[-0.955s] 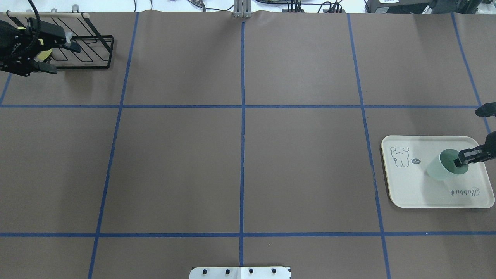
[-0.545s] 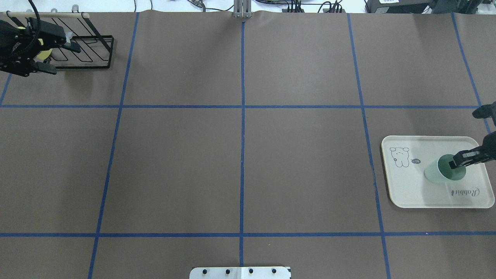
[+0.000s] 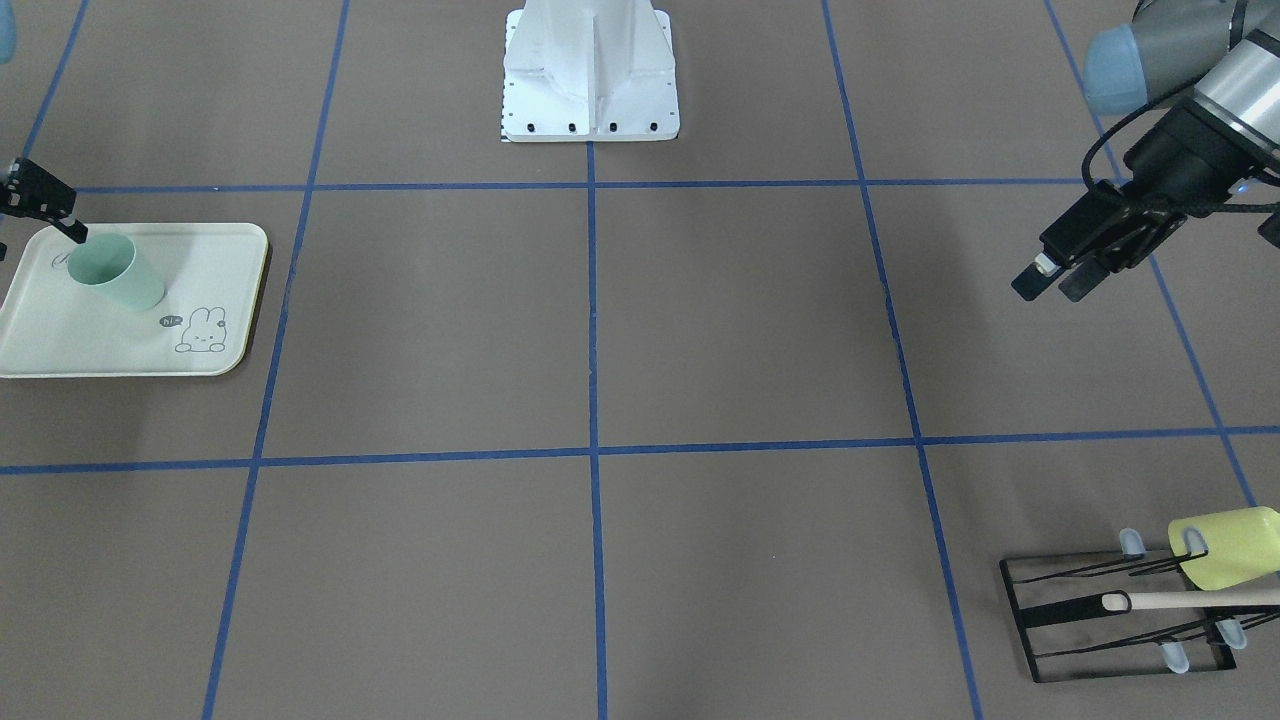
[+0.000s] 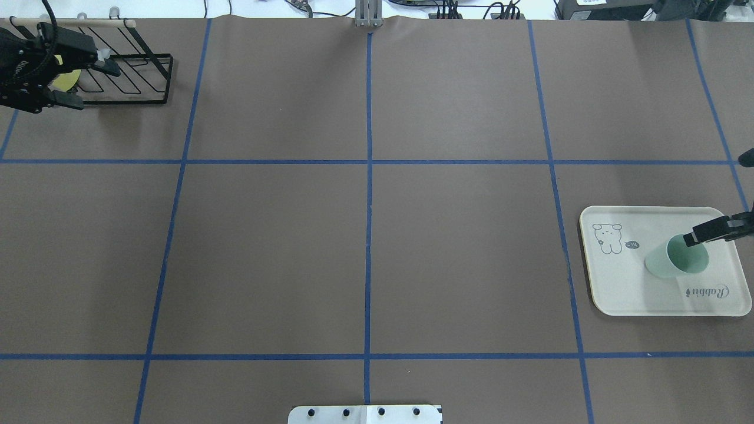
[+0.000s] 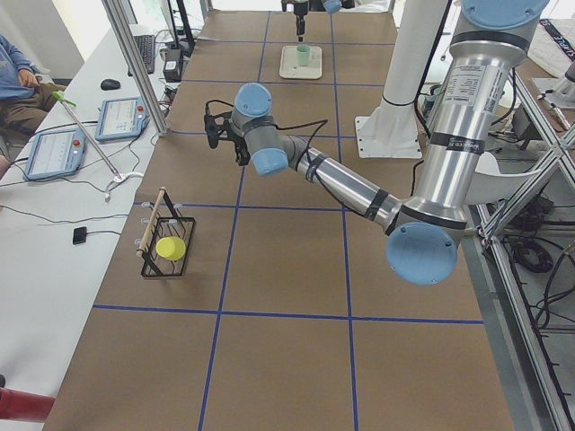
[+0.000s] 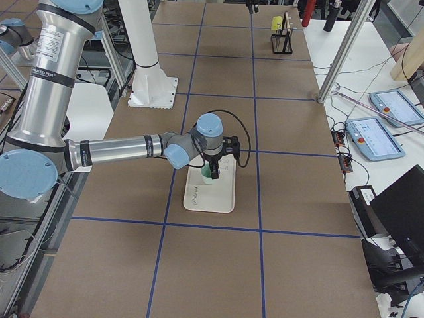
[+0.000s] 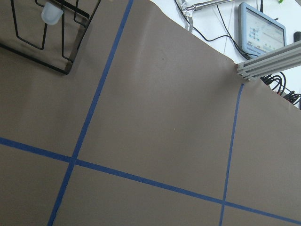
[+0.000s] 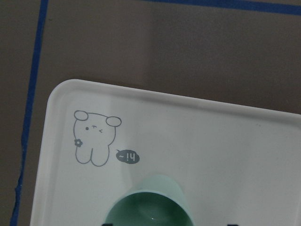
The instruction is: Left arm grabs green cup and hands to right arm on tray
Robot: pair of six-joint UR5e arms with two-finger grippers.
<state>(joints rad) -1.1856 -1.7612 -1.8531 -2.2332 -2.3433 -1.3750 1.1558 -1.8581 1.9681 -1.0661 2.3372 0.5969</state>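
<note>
Lowered green cup (image 4: pixel 676 259) looks pale mint, seemingly upright.

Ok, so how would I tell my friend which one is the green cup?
Find the cream tray with the bunny drawing on the brown table, at the robot's right. The green cup stands on it beside the bunny. It is pale mint and alone there; the only other cup is yellow and sits on a black wire rack at the opposite end.
</note>
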